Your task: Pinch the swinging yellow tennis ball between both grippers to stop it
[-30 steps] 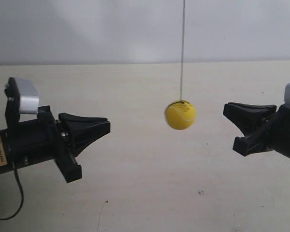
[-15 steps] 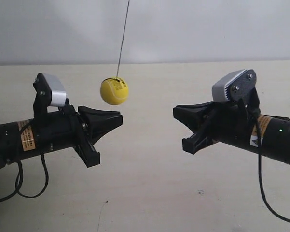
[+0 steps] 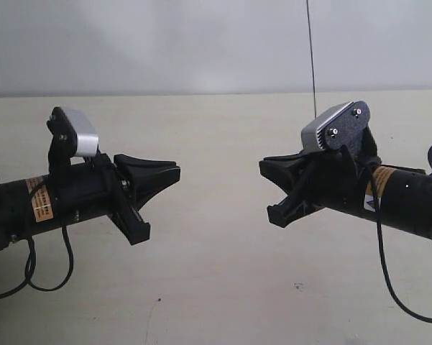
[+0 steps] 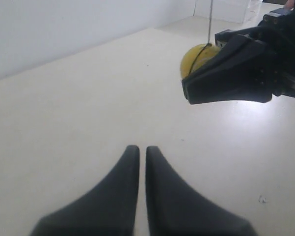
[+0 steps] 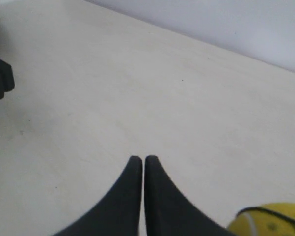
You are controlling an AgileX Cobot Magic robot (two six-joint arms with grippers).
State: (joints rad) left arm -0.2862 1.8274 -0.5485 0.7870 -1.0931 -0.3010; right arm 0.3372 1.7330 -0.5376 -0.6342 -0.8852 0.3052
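Note:
The yellow tennis ball hangs on its dark string just beside and behind my right gripper. In the exterior view the ball is hidden behind that arm and only the string shows. The right wrist view catches the ball's edge close beside the right gripper, whose jaws are shut with nothing between them. My left gripper points at the right gripper across a wide gap. The left gripper is also shut and empty, well away from the ball.
A pale tabletop lies under both arms, with a grey-white wall behind it. Black cables hang from the arm at the exterior view's left, and another cable from the one at the right.
The ball has swung from above the left gripper's tip across to the right and gone behind the right arm. Both arms came inward a second ago and have barely moved since.

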